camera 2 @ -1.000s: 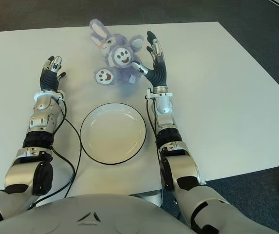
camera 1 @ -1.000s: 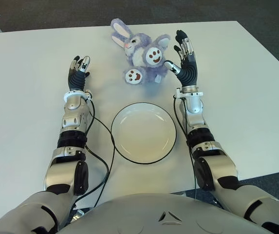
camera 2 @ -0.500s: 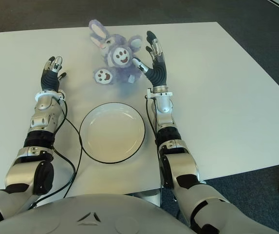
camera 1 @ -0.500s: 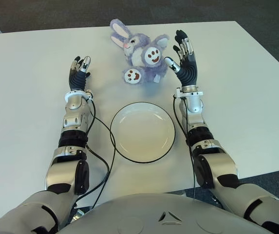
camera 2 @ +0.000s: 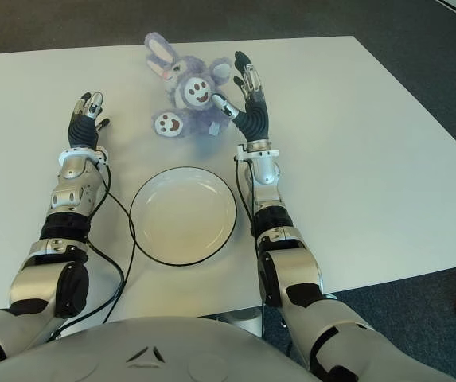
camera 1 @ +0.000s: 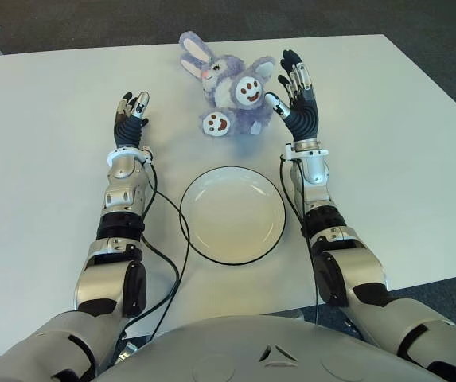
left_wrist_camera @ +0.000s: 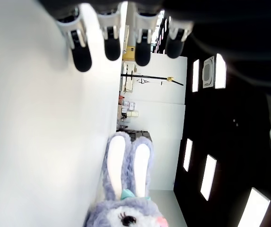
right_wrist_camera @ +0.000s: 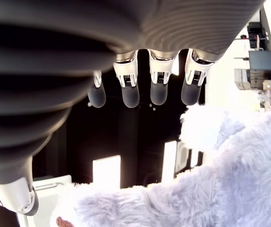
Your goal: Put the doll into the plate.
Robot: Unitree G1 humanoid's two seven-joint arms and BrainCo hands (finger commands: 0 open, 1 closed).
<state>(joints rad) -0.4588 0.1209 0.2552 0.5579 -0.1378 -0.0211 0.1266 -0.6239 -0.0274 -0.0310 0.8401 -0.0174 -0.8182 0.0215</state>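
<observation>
A purple plush rabbit doll (camera 1: 231, 93) with white paw pads lies on the white table (camera 1: 44, 175) at the far middle. My right hand (camera 1: 295, 95) stands upright right beside the doll's right side, fingers spread and open, its thumb close to the plush; the right wrist view shows purple fur (right_wrist_camera: 211, 189) right beneath the straight fingers (right_wrist_camera: 130, 94). A white plate (camera 1: 232, 215) with a dark rim sits empty nearer to me, between my forearms. My left hand (camera 1: 130, 113) is open, to the left of the doll and apart from it.
Black cables (camera 1: 168, 263) run along my left forearm past the plate's left rim. The table's far edge lies just behind the doll, with dark floor (camera 1: 92, 20) beyond. Bare table spreads to both sides.
My right hand has shifted slightly left, closing in on the doll's side. The doll, the plate and my left hand stay where they were.
</observation>
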